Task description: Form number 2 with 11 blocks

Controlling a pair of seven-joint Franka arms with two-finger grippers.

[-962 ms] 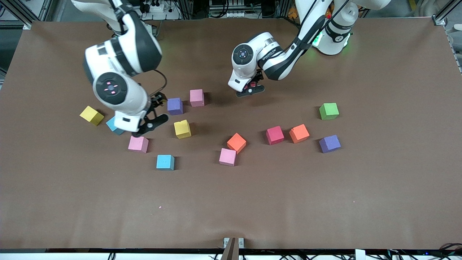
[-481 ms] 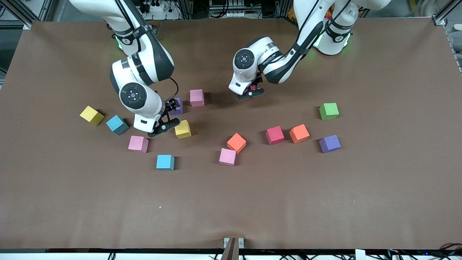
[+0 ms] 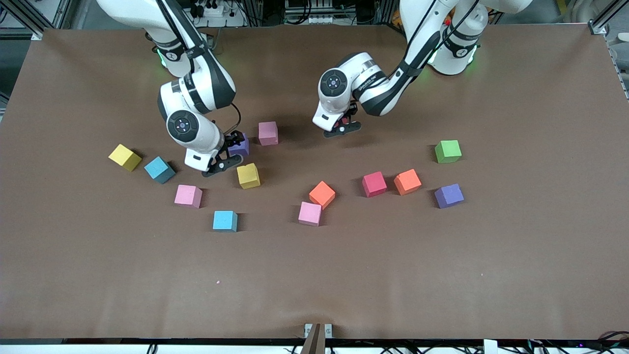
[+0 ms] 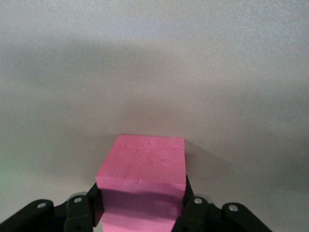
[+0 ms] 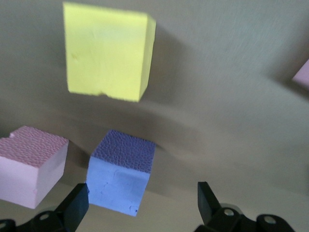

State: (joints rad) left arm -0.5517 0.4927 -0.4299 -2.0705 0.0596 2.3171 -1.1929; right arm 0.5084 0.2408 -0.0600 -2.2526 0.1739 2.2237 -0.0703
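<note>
- Currently no digit is formed; the blocks are scattered singly over the brown table.
- The left gripper is held low over the middle of the table, toward the robots' bases. Its jaws are clenched on a red block, which is pressed on two sides by the black fingers. Whether that block rests on the table cannot be told.
- The right gripper is held low, its jaws released and spread wide. A purple block is seen just ahead of the gap between its fingers and is touched by neither.
- Beside that purple block a pink block is found, and a yellow block lies nearer to the front camera.
- Toward the right arm's end of the table, a second yellow block and a teal block are set near each other. A second pink block and a light blue block lie nearer to the camera.
- Near the middle, an orange block is placed just beside a third pink block.
- Toward the left arm's end, a second red block and a second orange block are set side by side. A second purple block lies close by, and a green cube is farther from the camera.
</note>
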